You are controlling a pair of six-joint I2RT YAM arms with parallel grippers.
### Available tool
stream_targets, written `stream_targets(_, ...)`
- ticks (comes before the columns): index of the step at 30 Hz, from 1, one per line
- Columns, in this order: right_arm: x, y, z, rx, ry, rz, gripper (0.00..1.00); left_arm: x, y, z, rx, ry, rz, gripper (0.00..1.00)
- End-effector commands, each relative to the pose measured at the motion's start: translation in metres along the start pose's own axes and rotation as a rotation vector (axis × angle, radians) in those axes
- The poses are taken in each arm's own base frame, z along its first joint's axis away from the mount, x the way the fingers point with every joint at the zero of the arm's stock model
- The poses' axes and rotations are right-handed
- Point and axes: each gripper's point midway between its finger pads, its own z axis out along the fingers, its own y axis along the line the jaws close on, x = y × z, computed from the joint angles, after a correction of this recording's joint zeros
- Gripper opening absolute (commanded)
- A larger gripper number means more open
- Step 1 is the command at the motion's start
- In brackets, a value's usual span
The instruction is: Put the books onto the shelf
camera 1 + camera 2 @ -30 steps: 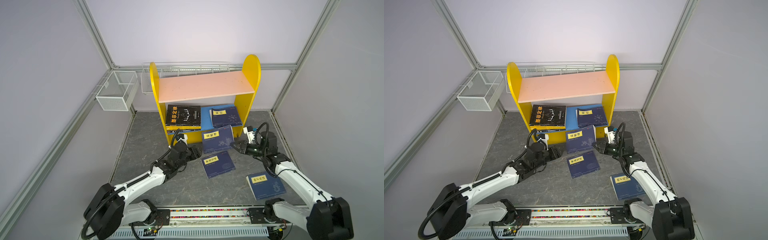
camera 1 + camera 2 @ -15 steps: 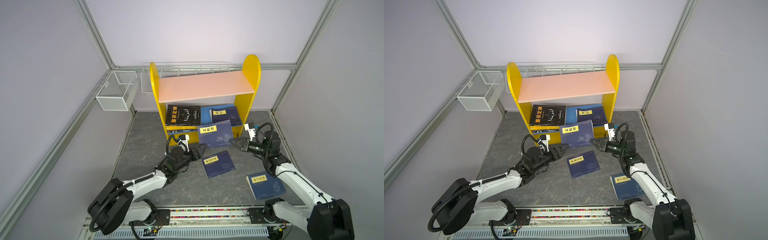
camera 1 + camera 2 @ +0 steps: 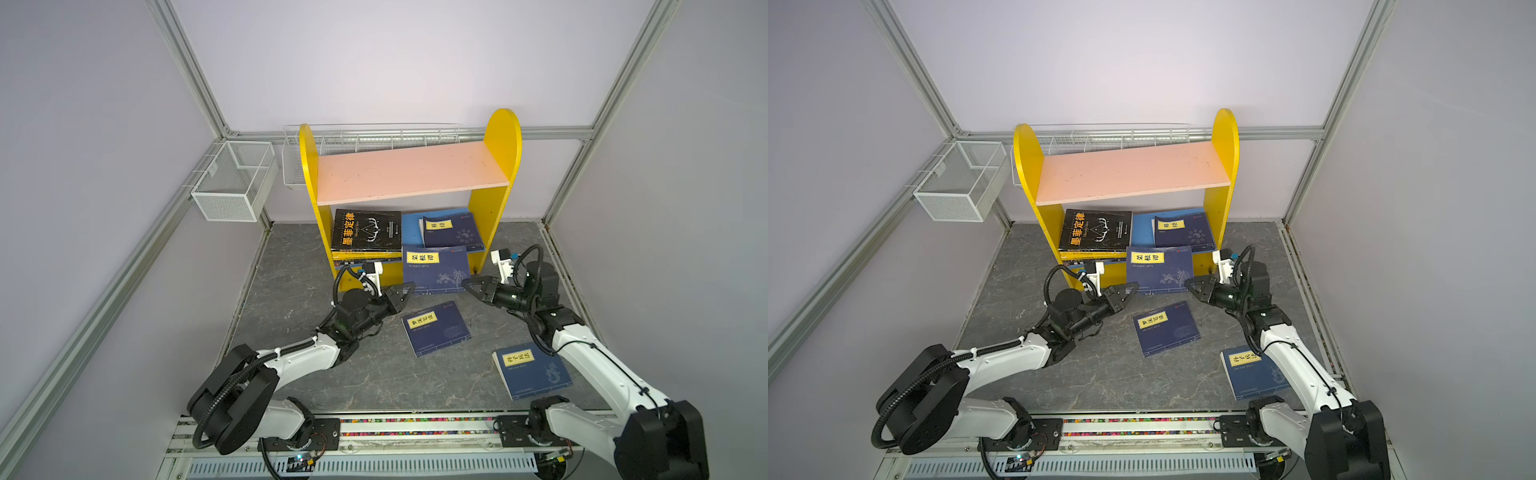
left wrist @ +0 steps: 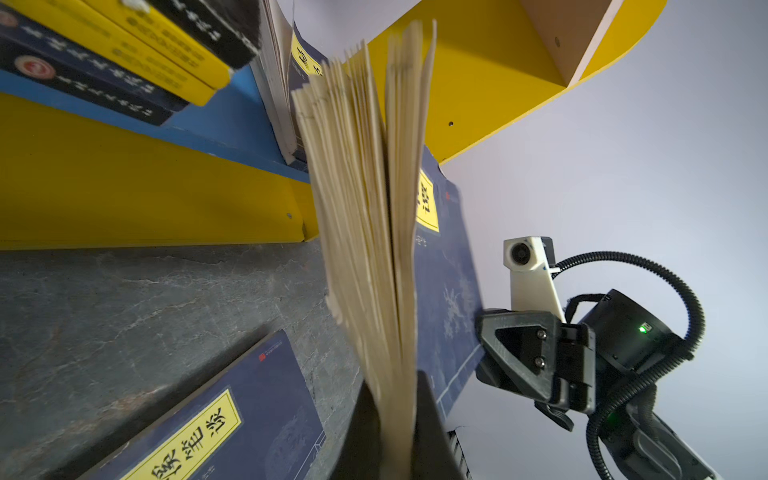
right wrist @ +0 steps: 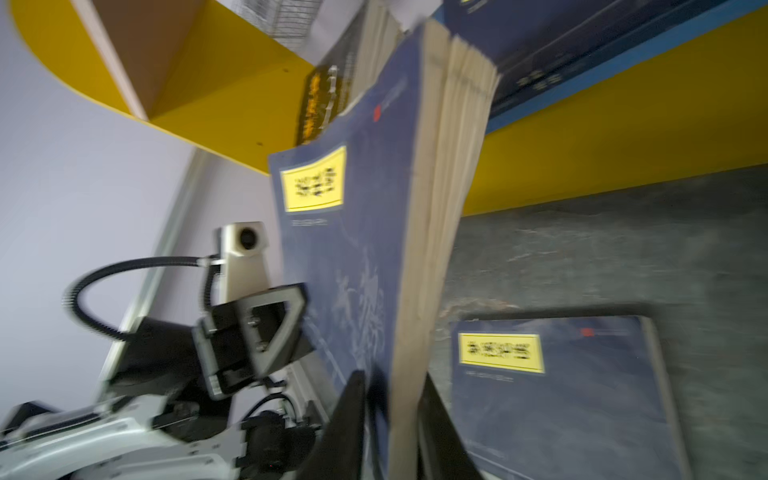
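Left gripper [image 3: 406,290] is pressed together on the page edge of a navy paperback with a yellow title label [image 3: 436,270]. The left wrist view shows its fingers [image 4: 357,440] clamping the fanned cream pages. Right gripper [image 3: 470,286] sits at the opposite lower corner with a jaw on either side of the cover, but the blur there keeps me from telling whether it pinches or stands slack. That paperback hangs tilted between the two arms. Its top edge is just at the front of the small bookshelf with yellow round-topped sides [image 3: 500,141], not yet on a board.

I judge the task well under way. On the blue lower board [image 3: 411,230] lies a stack [image 3: 361,257] topped by a black paperback [image 3: 365,230], with a second navy paperback [image 3: 451,230] beside it. The pink upper board [image 3: 411,174] carries nothing. Two more lie flat on the dark grey marbled bench [image 3: 332,374]: a middle bench paperback [image 3: 436,328] and a right-hand bench paperback [image 3: 532,370]. Counting the held one, three are left.

Labels read 菜根谭 on the held book, 墨菲定律 in yellow on the black one, 易经 on the shelved navy one and 梦溪笔谈 on the middle one. The last looks like 孙子兵法.
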Motion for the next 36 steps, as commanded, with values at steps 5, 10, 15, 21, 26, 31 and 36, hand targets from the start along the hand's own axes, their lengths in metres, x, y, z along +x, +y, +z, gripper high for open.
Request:
stream_targets(5, 0.007, -0.085, -0.027, 0.388, -0.039, 0.127, 0.46, -0.033, -0.039, 0.024, 0.039, -0.072, 0.030, 0.00)
stream_targets(10, 0.013, -0.087, -0.027, 0.384, -0.026, 0.130, 0.46, -0.056, -0.049, 0.049, -0.010, -0.129, 0.042, 0.00)
stream_targets(15, 0.013, -0.087, -0.029, 0.391, -0.025, 0.111, 0.46, -0.065, -0.053, 0.088, -0.127, -0.124, 0.107, 0.00)
stream_targets(21, 0.014, -0.085, -0.030, 0.384, -0.022, 0.102, 0.46, -0.073, -0.035, 0.120, -0.273, -0.162, 0.103, 0.00)
stream_targets(26, 0.017, -0.084, -0.031, 0.381, -0.015, 0.091, 0.46, -0.077, -0.034, 0.144, -0.283, -0.157, 0.131, 0.00)
stream_targets(31, 0.018, -0.084, -0.032, 0.381, -0.015, 0.083, 0.46, -0.076, -0.027, 0.159, -0.310, -0.139, 0.159, 0.00)
stream_targets(36, 0.021, -0.086, -0.032, 0.379, -0.011, 0.083, 0.46, -0.075, -0.016, 0.166, -0.344, -0.143, 0.173, 0.00)
